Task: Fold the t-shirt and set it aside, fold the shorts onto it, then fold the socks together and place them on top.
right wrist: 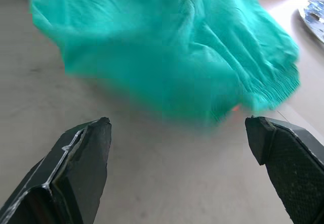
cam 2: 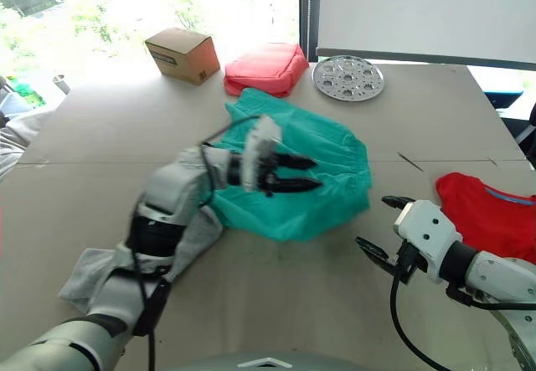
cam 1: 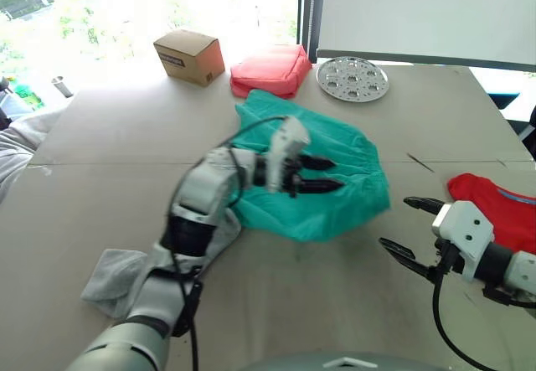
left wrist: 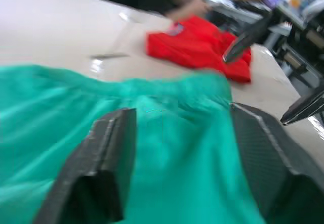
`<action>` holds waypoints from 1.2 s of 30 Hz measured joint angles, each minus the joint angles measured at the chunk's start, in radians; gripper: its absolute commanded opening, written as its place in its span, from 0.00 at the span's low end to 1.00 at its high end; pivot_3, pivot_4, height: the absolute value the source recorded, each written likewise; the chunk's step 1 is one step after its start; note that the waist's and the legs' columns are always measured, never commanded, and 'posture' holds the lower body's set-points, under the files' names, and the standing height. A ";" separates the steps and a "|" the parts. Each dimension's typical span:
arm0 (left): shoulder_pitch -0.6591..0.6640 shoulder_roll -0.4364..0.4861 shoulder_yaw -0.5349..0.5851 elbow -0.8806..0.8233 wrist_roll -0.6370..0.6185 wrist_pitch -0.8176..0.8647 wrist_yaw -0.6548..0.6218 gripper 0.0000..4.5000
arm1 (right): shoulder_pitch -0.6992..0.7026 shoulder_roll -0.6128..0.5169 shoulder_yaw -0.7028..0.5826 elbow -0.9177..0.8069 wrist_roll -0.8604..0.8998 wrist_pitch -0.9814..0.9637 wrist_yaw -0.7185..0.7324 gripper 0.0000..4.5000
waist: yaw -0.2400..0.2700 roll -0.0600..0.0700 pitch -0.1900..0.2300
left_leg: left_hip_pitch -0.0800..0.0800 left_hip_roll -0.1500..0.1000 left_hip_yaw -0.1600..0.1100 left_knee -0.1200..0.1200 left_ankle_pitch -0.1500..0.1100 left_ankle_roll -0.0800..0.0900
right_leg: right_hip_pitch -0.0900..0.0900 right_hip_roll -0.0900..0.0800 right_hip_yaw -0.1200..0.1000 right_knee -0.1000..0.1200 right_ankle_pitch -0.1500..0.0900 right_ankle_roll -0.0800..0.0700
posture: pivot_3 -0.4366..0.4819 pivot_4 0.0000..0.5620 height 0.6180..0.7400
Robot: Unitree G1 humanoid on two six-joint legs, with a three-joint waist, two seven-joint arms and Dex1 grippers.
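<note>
Lying crumpled in the middle of the pale beige table (cam 1: pixel 117 128), the large teal-green soft cloth shorts (cam 1: pixel 335 182) spread in a rumpled heap with the gathered waistband toward the right. Over them hangs the left gripper (cam 1: pixel 322 175), its two black fingers parted a little with nothing between them, close above the cloth. To the right and nearer, the right gripper (cam 1: pixel 410 229) has its black fingers spread wide and empty, just above the bare table, near the heap's right edge but apart from it. At the right edge of the table lies the bright red short-sleeved t-shirt (cam 1: pixel 498 212), well apart from the shorts. A light grey knitted sock (cam 1: pixel 113 280) lies at the near left, partly under the left arm. Along the far side sit a brown cardboard box (cam 1: pixel 189 56), a coral-pink padded pouch (cam 1: pixel 270 70) and a round perforated metal plate (cam 1: pixel 353 79).
</note>
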 measured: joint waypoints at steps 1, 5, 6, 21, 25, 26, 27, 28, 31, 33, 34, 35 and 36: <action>0.025 0.018 0.029 -0.033 -0.029 0.030 0.010 0.65 | -0.007 -0.007 0.001 0.012 -0.003 -0.004 0.010 1.00 | 0.003 0.000 0.000 | 0.000 0.000 -0.001 0.000 0.000 0.000 | 0.000 0.000 0.000 0.000 0.000 0.000 | 0.48 0.27 0.99; 0.130 0.099 0.141 -0.138 -0.101 0.104 0.073 0.65 | -0.047 -0.027 0.017 0.052 -0.014 -0.039 0.056 1.00 | 0.008 -0.001 0.000 | 0.000 -0.001 -0.002 0.001 0.000 0.000 | 0.000 -0.001 0.000 0.000 0.000 0.000 | 0.48 0.27 0.99; 0.160 0.136 0.167 -0.154 -0.105 0.108 0.079 0.65 | -0.055 -0.039 0.027 0.058 -0.020 -0.047 0.071 1.00 | 0.006 -0.001 0.000 | 0.000 -0.001 -0.001 0.001 0.000 0.000 | 0.000 -0.001 0.000 0.000 0.000 0.000 | 0.48 0.27 0.99; 0.466 0.341 0.535 -0.165 -0.161 0.011 0.159 0.65 | -0.135 -0.037 0.117 0.170 -0.054 -0.111 0.149 1.00 | 0.006 -0.002 0.000 | 0.001 -0.001 0.000 0.000 0.000 -0.001 | 0.000 -0.002 0.000 0.000 0.002 -0.004 | 0.48 0.27 0.99; 0.649 0.405 0.537 -0.184 -0.166 0.009 0.085 0.65 | -0.174 -0.008 0.144 0.181 -0.040 -0.112 0.155 1.00 | -0.002 0.000 0.000 | 0.003 0.000 0.003 -0.001 0.000 -0.001 | -0.001 -0.002 0.002 0.000 0.002 -0.004 | 0.48 0.27 0.99; 0.671 0.405 0.531 -0.184 -0.159 0.002 0.078 0.65 | -0.175 -0.004 0.148 0.184 -0.040 -0.111 0.155 1.00 | -0.001 0.000 0.001 | 0.002 0.000 0.003 -0.001 0.000 -0.001 | -0.001 -0.002 0.002 0.000 0.002 -0.004 | 0.48 0.27 0.99; 0.695 0.406 0.522 -0.185 -0.139 -0.027 0.073 0.65 | -0.179 -0.004 0.155 0.187 -0.040 -0.111 0.155 1.00 | 0.001 0.001 0.001 | 0.002 0.000 0.002 -0.001 0.000 -0.001 | -0.001 -0.002 0.002 0.000 0.002 -0.004 | 0.48 0.27 0.99; 0.726 0.412 0.504 -0.187 -0.100 -0.081 0.070 0.65 | -0.188 -0.003 0.162 0.189 -0.040 -0.111 0.157 1.00 | 0.003 0.001 0.001 | 0.002 0.000 0.002 -0.001 0.000 -0.001 | -0.001 -0.003 0.001 0.000 0.002 -0.004 | 0.48 0.27 0.99; 0.784 0.409 0.465 -0.181 -0.009 -0.209 0.076 0.65 | -0.198 -0.002 0.164 0.192 -0.041 -0.111 0.157 1.00 | 0.009 0.000 0.001 | 0.002 0.000 0.002 -0.001 0.000 -0.001 | -0.001 -0.004 0.001 0.000 0.002 -0.004 | 0.48 0.27 0.99; 0.834 0.407 0.432 -0.168 0.087 -0.352 0.088 0.65 | -0.209 0.001 0.175 0.199 -0.041 -0.111 0.157 1.00 | 0.008 0.000 0.001 | 0.002 0.000 0.003 -0.001 -0.001 -0.002 | -0.002 -0.008 0.001 -0.001 0.002 -0.004 | 0.48 0.27 0.99; 0.852 0.406 0.419 -0.157 0.127 -0.406 0.101 0.65 | -0.211 0.002 0.180 0.201 -0.041 -0.111 0.157 1.00 | 0.008 0.001 0.001 | 0.002 0.001 0.003 -0.001 -0.001 -0.002 | -0.002 -0.008 0.001 -0.001 0.002 -0.004 | 0.48 0.27 0.99; 0.864 0.402 0.413 -0.136 0.173 -0.459 0.126 0.65 | -0.213 0.003 0.184 0.203 -0.041 -0.111 0.157 1.00 | 0.008 0.001 0.001 | 0.002 0.001 0.002 -0.001 -0.001 -0.003 | -0.002 -0.009 0.001 -0.001 0.002 -0.004 | 0.48 0.27 0.99; 0.873 0.401 0.412 -0.112 0.212 -0.504 0.153 0.65 | -0.216 0.003 0.186 0.205 -0.041 -0.111 0.157 1.00 | 0.009 0.001 0.001 | 0.002 0.001 0.002 -0.001 -0.001 -0.003 | -0.002 -0.008 0.001 -0.001 0.002 -0.004 | 0.48 0.27 0.99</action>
